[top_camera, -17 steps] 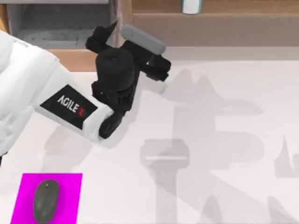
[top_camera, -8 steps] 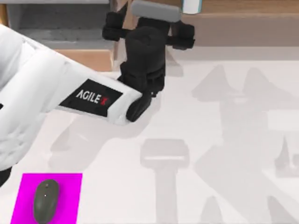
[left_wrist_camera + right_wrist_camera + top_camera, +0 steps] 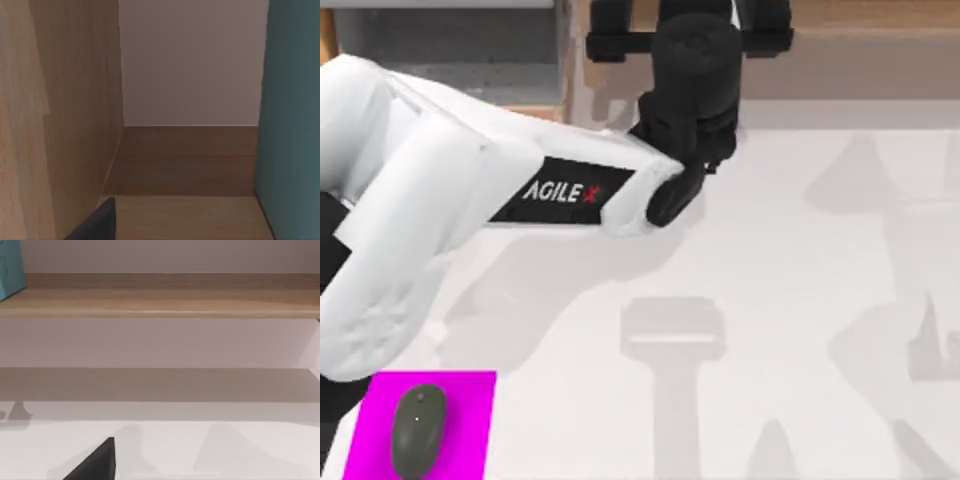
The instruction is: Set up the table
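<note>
Your left arm reaches from about nine o'clock in the top view up toward twelve, its white forearm with the AgileX label slanting across the table. The left gripper sits at the twelve o'clock edge, over the light-wood shelf unit that runs along the back of the table. You cannot tell from these views whether its jaws are released or clenched, nor whether they grasp anything.

From the left wrist camera you look into a wooden shelf compartment, with a wood side wall, a darker wood floor, a pale back wall, and a teal object standing close on one side. A dark fingertip of the left gripper shows at the frame's lower edge.

The table, large, white and matte, spreads under everything, crossed by soft grey shadows. At about seven o'clock in the top view lies a magenta mat, and a dark grey mouse rests on it.

From the right wrist camera you see the table's white surface, the shelf unit's wooden boards beyond it, a teal object on the upper board, and a dark fingertip of the right gripper.
</note>
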### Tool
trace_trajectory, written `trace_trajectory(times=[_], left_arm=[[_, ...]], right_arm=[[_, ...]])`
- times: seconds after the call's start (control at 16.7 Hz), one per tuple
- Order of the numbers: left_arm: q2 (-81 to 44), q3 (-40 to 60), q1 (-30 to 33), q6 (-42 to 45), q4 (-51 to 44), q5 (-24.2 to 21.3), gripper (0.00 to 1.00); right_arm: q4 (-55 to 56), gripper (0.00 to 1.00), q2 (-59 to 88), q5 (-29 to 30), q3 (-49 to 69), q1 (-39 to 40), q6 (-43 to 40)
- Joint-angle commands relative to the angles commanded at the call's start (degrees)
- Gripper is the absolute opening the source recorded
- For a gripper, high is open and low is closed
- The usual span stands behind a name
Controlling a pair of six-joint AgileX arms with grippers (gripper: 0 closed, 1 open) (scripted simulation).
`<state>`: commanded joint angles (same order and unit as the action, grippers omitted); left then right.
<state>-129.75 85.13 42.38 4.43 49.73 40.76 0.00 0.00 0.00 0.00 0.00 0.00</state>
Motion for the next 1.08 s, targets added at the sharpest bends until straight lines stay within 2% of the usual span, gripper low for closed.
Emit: trace_trajectory(times=[0.48,1.08], left_arm=[[-4.9,16.7,1.7,-3.5,-14.2,1.3,1.00],[-6.4,18.6,1.9,-3.7,-15.9,1.0,1.00]], right_arm=[[0.0,1.00,0.0,0.0,0.0,0.0,0.0],[0.0,1.00,0.0,0.0,0.0,0.0,0.0]])
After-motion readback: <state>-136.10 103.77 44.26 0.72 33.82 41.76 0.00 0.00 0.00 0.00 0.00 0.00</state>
